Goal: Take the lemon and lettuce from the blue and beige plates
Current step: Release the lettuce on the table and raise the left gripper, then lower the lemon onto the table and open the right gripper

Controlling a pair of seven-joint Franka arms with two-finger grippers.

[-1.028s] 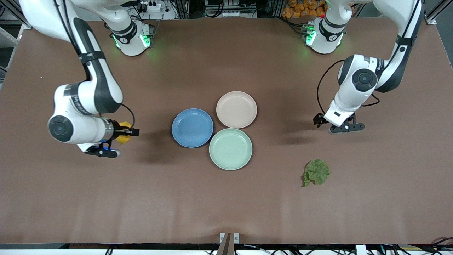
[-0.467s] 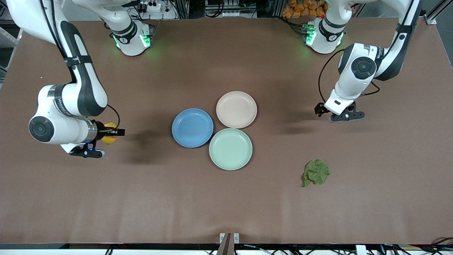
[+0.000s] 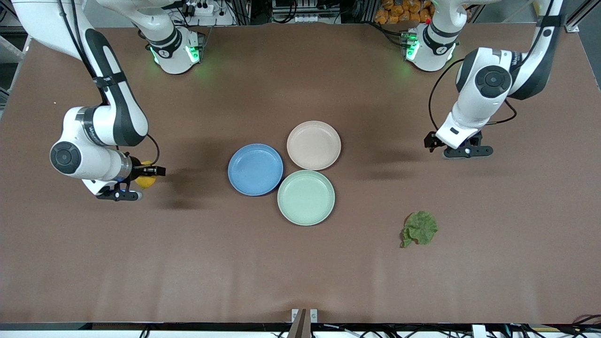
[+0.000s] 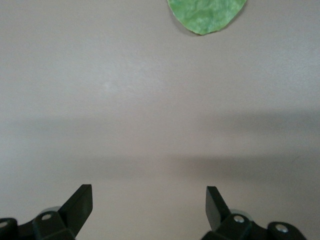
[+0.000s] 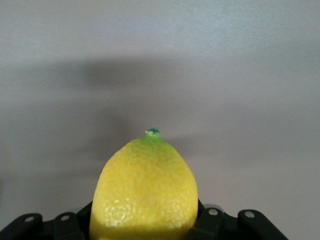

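Mint-green plate (image 3: pixel 306 197) touching blue and beige plates (image 3: pixel 255 169), apparently all bare.

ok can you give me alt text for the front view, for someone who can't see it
The right gripper holds a lemon above bare table toward the right arm's end; the left gripper hangs open over the table. A blue plate, beige plate and mint-green plate sit empty mid-table, and a lettuce leaf lies on the table.

White arms (image 3: pixel 101 126) (black joints), green-lit bases (image 3: pixel 176 51).
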